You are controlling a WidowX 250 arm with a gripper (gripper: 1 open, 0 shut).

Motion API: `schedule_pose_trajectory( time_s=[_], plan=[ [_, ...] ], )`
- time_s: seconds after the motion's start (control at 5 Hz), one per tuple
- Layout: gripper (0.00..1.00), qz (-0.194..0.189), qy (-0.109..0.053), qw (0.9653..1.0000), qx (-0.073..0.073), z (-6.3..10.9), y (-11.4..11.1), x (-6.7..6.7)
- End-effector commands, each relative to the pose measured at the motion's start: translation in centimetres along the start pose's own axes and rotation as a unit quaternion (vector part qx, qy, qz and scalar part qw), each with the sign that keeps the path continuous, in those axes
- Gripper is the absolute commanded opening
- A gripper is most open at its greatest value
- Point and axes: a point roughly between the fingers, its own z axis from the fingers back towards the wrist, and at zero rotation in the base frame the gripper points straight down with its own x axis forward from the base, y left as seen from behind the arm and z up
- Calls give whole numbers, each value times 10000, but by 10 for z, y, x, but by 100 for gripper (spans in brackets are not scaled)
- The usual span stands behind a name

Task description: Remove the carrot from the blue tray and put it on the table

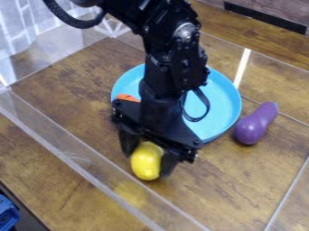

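Observation:
The blue tray lies in the middle of the wood table, partly covered by my black arm. My gripper points straight down at the lemon in front of the tray. Its fingers stand apart, so it is open. The carrot is mostly hidden behind the gripper body, but its orange end shows at the tray's left rim. I cannot tell whether the fingers touch it.
A yellow lemon lies on the table right in front of the gripper, partly between the fingers as seen from here. A purple eggplant rests by the tray's right rim. Clear acrylic walls run along the near-left side and the back.

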Motion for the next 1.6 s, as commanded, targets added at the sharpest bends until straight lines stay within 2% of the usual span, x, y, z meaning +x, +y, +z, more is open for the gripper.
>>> schedule_pose_trajectory(
  time_s=[0.0,0.2,0.4,0.6,0.8,1.0,1.4],
  plan=[
    [0,14,-314,9995,-74,23,10,5],
    [0,134,-474,9988,1,47,32,10],
    [0,637,-588,9960,193,65,75,30],
    [100,900,-590,9937,297,66,103,38],
    [100,899,-573,9936,381,51,92,40],
    [100,812,-617,9941,357,37,77,44],
    [100,282,-655,9972,213,-2,38,34]
  ],
)
